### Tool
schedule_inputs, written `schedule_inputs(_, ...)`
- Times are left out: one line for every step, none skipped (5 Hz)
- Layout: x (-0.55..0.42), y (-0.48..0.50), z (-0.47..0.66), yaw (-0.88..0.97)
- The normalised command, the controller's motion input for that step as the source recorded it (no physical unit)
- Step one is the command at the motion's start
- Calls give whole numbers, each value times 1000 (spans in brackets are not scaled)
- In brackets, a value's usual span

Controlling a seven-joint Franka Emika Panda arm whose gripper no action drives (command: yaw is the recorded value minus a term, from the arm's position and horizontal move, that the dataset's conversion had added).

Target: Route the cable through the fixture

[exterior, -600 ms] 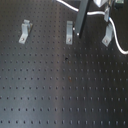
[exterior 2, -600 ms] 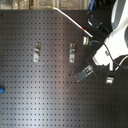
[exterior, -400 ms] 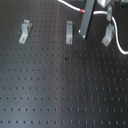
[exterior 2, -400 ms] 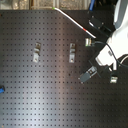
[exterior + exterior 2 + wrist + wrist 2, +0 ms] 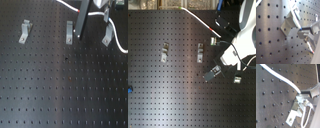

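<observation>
Cable point(image 5: 198, 18) trails slack from the gripper point(image 5: 212, 73), which grips it partway along beside the right fixture clip, lined up for threading.

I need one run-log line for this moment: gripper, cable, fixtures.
gripper: near right fixture, state unclear | white cable: at the first exterior view's right fixture | left fixture: untouched

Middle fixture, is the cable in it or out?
Out: in the second exterior view the middle fixture stands bare, the white cable passing clear of it.
</observation>
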Motion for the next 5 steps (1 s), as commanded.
schedule_inputs(0, 0, 17, 0)
schedule_inputs(-133, 87, 334, 51)
schedule_inputs(-176, 17, 535, 0)
schedule_inputs(-157, 102, 209, 66)
schedule_inputs(-181, 55, 238, 46)
